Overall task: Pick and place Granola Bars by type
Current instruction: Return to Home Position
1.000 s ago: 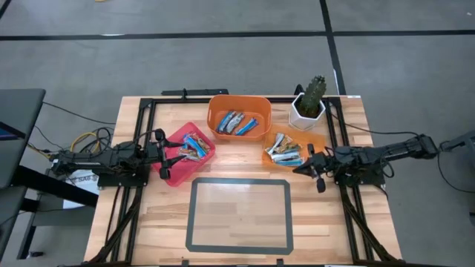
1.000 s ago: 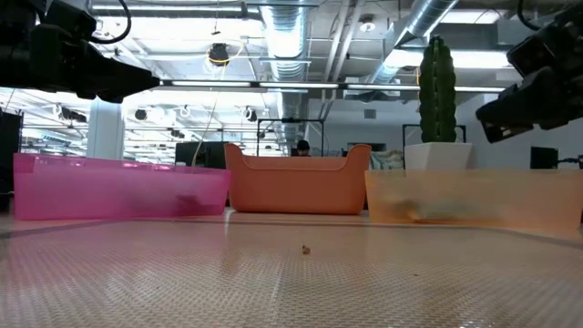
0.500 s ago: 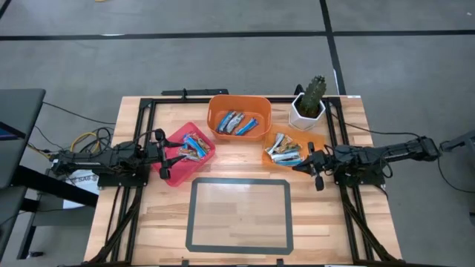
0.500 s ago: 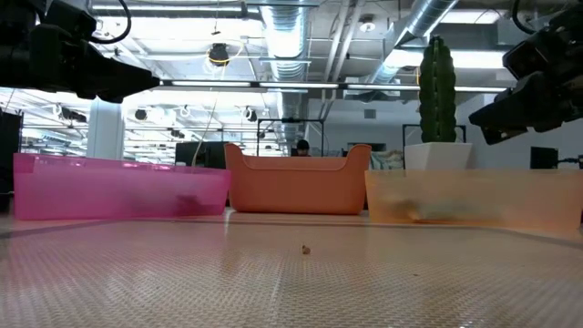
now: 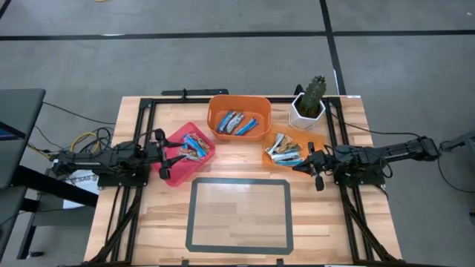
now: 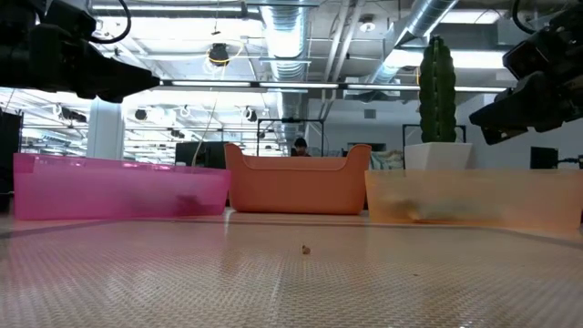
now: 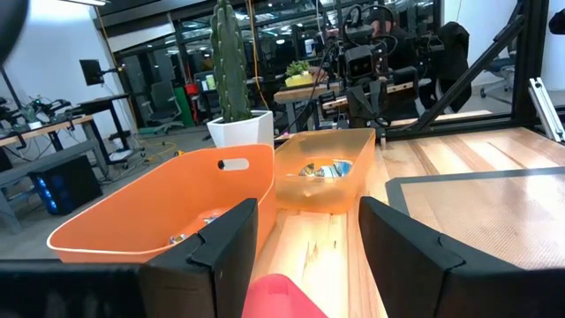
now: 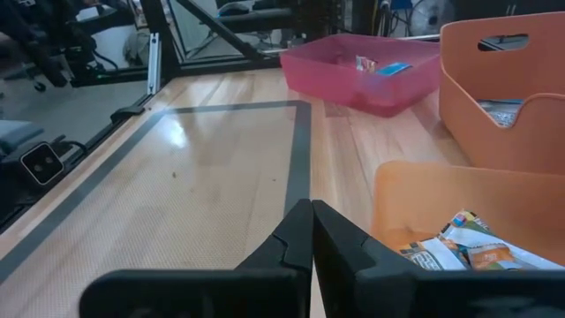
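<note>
Granola bars in shiny wrappers lie in three bins. Some are in the pink bin [image 5: 178, 165] at the left [image 5: 194, 146], some in the orange bin [image 5: 239, 107] at the far middle [image 5: 239, 124], and some in the pale orange bin [image 5: 312, 141] at the right [image 5: 286, 151]. My left gripper [image 5: 162, 154] [image 7: 309, 238] hovers level at the pink bin's left rim, open, with nothing between its fingers. My right gripper [image 5: 315, 169] [image 8: 311, 231] is shut and hangs just above the near right corner of the pale orange bin, touching nothing.
A cactus in a white pot [image 5: 309, 104] stands at the far right, behind the pale orange bin. A grey-framed clear mat [image 5: 239, 215] lies on the wooden table [image 5: 148, 222] near the front middle. A black frame runs along the table's edges.
</note>
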Robot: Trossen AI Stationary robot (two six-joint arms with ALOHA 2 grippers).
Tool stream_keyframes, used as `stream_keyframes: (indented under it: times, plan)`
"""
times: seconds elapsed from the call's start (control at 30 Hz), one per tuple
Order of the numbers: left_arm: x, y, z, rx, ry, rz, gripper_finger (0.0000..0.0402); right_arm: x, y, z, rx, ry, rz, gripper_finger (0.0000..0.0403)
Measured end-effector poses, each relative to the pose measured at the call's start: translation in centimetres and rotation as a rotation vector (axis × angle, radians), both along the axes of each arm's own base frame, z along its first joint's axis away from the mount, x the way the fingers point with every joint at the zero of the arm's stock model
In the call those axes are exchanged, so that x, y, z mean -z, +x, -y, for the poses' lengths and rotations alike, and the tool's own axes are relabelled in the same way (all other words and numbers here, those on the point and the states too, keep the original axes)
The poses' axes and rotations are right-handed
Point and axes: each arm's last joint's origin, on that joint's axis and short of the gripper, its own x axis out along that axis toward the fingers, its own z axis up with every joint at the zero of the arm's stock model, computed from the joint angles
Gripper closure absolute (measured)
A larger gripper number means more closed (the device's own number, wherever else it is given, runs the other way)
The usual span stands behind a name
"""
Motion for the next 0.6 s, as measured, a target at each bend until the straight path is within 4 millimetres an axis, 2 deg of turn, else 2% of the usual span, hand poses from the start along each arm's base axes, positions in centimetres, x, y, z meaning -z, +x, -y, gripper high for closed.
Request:
stream_keyframes:
  times: [0.6]
  plan:
    - [-0.17, -0.14, 0.0, 0.0, 0.0, 0.022, 0.0209, 0.01, 0.0, 0.0, -0.001, 0.0, -0.001, 0.0403]
